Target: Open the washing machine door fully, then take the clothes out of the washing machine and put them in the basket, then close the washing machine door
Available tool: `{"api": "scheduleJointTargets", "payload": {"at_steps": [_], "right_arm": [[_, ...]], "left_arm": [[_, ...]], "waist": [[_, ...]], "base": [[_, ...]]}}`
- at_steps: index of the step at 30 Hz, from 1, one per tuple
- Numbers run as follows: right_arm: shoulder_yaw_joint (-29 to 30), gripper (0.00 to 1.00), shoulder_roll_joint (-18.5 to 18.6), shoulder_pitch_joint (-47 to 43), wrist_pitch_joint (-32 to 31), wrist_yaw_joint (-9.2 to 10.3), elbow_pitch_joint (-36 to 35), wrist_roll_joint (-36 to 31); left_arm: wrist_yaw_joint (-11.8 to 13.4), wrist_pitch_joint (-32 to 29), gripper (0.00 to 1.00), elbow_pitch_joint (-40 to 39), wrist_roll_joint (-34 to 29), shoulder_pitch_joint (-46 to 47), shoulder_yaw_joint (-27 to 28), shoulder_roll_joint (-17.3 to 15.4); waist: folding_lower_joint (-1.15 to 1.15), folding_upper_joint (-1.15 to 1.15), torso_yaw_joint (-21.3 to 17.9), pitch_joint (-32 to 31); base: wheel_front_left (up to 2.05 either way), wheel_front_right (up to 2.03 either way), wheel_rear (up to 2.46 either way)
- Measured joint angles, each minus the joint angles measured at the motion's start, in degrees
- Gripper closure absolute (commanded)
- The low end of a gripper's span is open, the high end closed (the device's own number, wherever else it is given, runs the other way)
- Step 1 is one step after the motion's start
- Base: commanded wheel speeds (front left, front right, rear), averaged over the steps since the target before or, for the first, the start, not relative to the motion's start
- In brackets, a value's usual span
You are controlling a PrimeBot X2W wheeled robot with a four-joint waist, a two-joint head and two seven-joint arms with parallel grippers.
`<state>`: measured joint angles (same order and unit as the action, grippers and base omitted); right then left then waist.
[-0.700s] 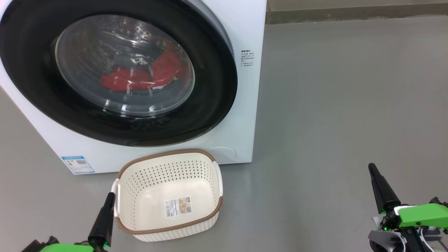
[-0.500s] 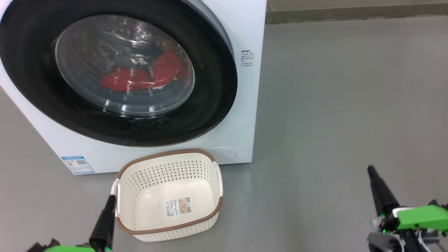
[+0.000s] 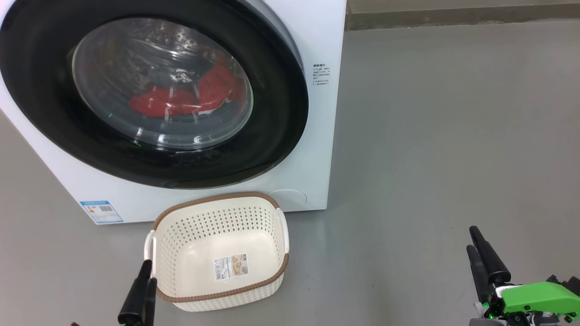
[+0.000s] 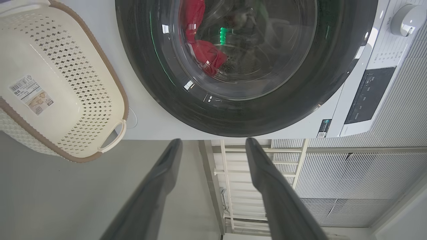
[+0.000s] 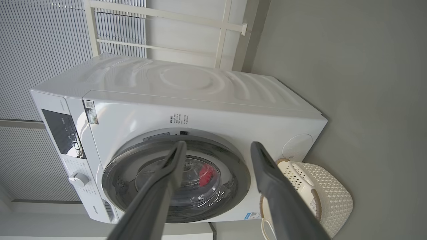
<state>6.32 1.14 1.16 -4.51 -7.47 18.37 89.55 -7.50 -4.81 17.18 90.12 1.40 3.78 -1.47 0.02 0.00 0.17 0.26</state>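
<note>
Both grippers have sunk lower in the head view; the left gripper (image 3: 148, 271) and right gripper (image 3: 472, 238) hang with fingers apart, holding nothing. The washing machine door (image 3: 281, 113) covers the drum, with the red clothes (image 3: 181, 99) behind its glass. Opening it well likely means hooking its free edge and swinging wide, clear of the empty basket (image 3: 213, 199) below.

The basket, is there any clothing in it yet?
No, the basket holds just a paper label, while the red clothes lie behind the washing machine door glass.
</note>
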Motion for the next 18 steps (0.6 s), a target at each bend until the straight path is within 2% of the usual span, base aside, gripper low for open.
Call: {"api": "scheduleJointTargets", "payload": {"at_steps": [18], "right_arm": [[-1.5,0.00,0.1,0.0,2.9,0.00,-0.3,-11.3]], "left_arm": [[0.0,3.0,0.00,-1.6,-14.9,-0.4,0.1,0.0]], "waist": [[-0.01,0.00,0.3,0.4]], "base": [[0.00,0.00,0.00]]}}
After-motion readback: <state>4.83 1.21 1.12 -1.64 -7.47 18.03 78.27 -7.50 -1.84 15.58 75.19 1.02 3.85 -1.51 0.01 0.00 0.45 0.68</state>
